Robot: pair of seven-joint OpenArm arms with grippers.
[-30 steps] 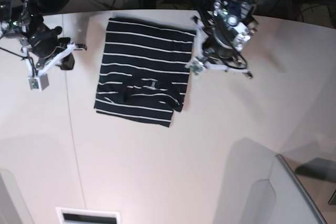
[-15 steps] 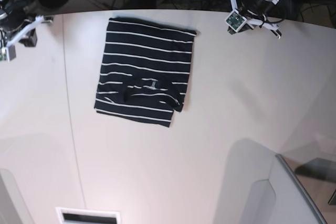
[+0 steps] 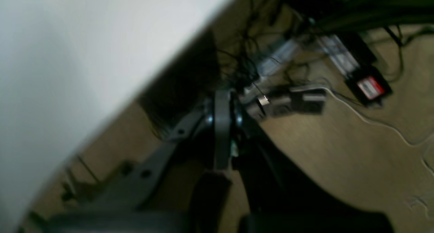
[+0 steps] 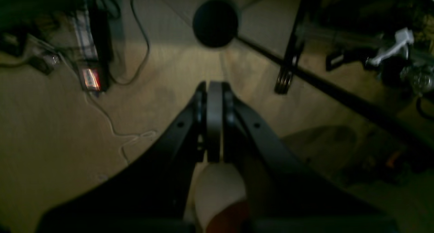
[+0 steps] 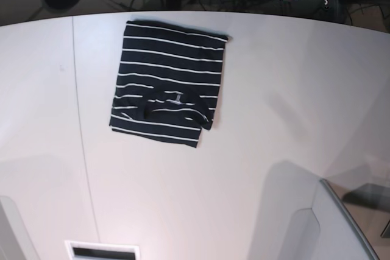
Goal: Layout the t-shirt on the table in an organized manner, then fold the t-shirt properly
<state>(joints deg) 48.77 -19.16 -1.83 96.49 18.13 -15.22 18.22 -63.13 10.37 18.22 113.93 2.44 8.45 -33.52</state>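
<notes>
The t-shirt, dark with thin white stripes, lies folded into a neat rectangle near the far edge of the surface, while both jaws are pressed together.

Off-white table, broad and smooth, curved far edge, thin seam line running near-to-far on its left part; a blurred slice of the same top shows in the left wrist view. Lying flat on it, far-left of centre: folded t-shirt, dark with thin white stripes, roughly rectangular, just right of the seam, its far edge close to the table's far edge, a small notch at its near-right corner. A pale raised panel sits at the near right, and a small rectangular slot at the near-left edge.
</notes>
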